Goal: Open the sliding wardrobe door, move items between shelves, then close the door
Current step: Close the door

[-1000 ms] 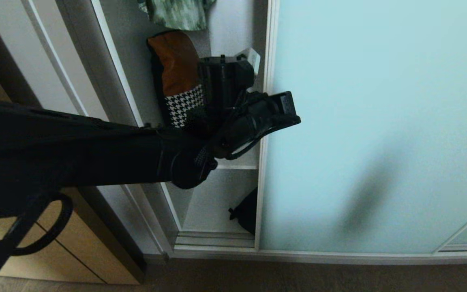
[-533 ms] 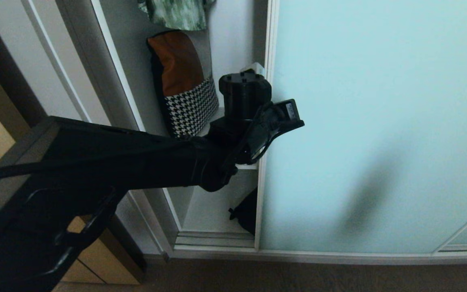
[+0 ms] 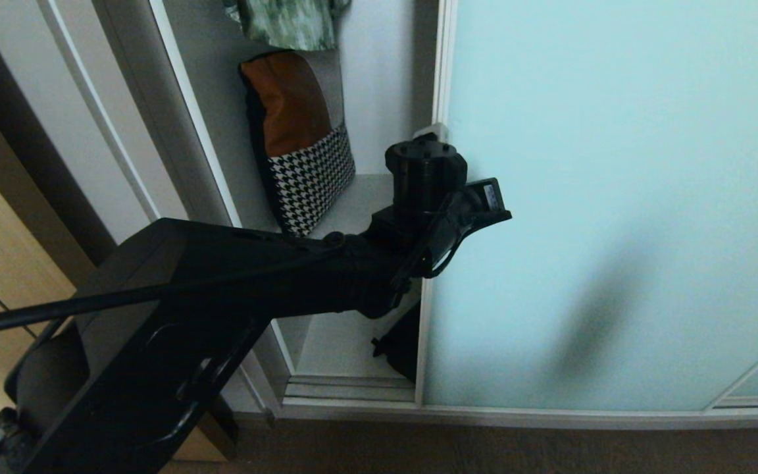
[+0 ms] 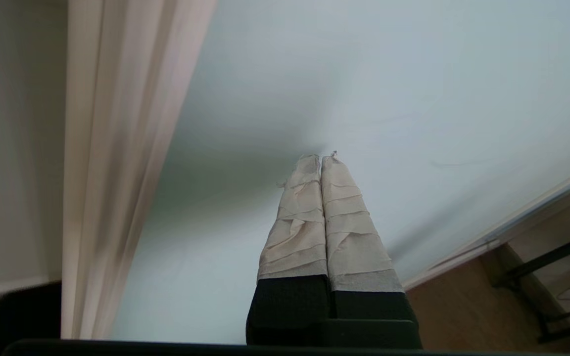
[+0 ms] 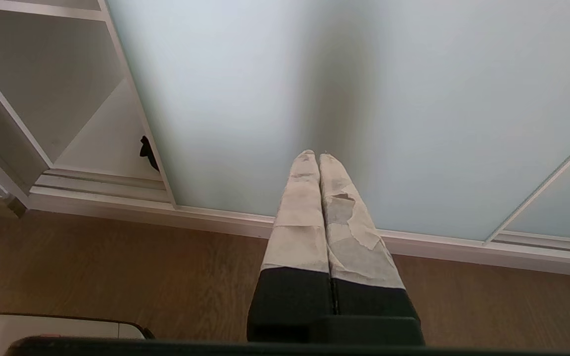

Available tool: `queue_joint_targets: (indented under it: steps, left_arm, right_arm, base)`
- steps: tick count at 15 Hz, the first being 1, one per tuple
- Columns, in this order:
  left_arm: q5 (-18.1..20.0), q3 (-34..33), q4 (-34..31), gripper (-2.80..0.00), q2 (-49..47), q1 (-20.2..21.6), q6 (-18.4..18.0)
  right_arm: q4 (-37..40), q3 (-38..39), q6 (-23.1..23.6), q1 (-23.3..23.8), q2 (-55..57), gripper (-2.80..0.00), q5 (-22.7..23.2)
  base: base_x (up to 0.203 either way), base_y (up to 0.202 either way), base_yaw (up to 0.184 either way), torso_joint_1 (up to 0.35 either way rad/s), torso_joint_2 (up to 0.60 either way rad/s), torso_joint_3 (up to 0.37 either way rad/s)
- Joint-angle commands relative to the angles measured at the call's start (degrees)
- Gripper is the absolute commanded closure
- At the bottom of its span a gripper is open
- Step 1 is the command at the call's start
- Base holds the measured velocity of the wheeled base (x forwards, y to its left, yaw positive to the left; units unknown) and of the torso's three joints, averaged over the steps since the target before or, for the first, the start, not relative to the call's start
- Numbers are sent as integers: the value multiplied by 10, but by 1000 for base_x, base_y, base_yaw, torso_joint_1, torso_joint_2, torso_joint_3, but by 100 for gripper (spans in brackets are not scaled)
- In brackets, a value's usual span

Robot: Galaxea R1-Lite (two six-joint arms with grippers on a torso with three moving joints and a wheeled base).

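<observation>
Nearest the head camera, the left arm (image 3: 221,283) reaches from the lower left toward the wardrobe, its wrist housing crossing the silver frame edge of the sliding wardrobe door (image 3: 616,197). In the left wrist view the left gripper (image 4: 320,160) has its tape-wrapped fingers (image 4: 300,217) pressed together with nothing between them; the tips sit at or just off the frosted glass, and contact cannot be told. The right gripper (image 5: 317,157) is likewise closed and empty, pointing down toward the door's lower part above the wood floor (image 5: 117,267).

The door is a tall pale aqua frosted panel with a thin metal frame, standing on a double floor track (image 3: 353,388). To its left a narrow open bay of the wardrobe remains, bounded by the white side panel (image 3: 188,131) and the door's vertical edge.

Inside the gap, a black fabric item (image 3: 404,342) lies on the bottom compartment floor, partly hidden behind the door edge. Above it a white shelf (image 3: 359,197) carries a brown-and-houndstooth cushion (image 3: 300,138) leaning against the side panel. Farthest up, a green patterned garment (image 3: 287,23) hangs into view.
</observation>
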State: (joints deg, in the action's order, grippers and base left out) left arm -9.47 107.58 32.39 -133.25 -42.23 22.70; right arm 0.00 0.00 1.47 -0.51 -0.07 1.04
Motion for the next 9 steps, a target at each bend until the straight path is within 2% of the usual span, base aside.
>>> queue_joint_targets:
  steps: [1, 6, 9]
  left_arm:
    - [-3, -6, 1, 0, 3, 1, 6]
    - [-3, -41, -1, 0, 35, 26, 9]
    - [-3, -68, 1, 0, 61, 51, 23]
  right_arm:
    - [0, 0, 0, 0, -1, 0, 0]
    - [0, 0, 0, 0, -1, 0, 0]
    - [0, 0, 0, 0, -1, 0, 0]
  base:
    - [0, 0, 0, 0, 0, 0]
    - [0, 0, 0, 0, 0, 0]
    - [0, 0, 0, 0, 0, 0]
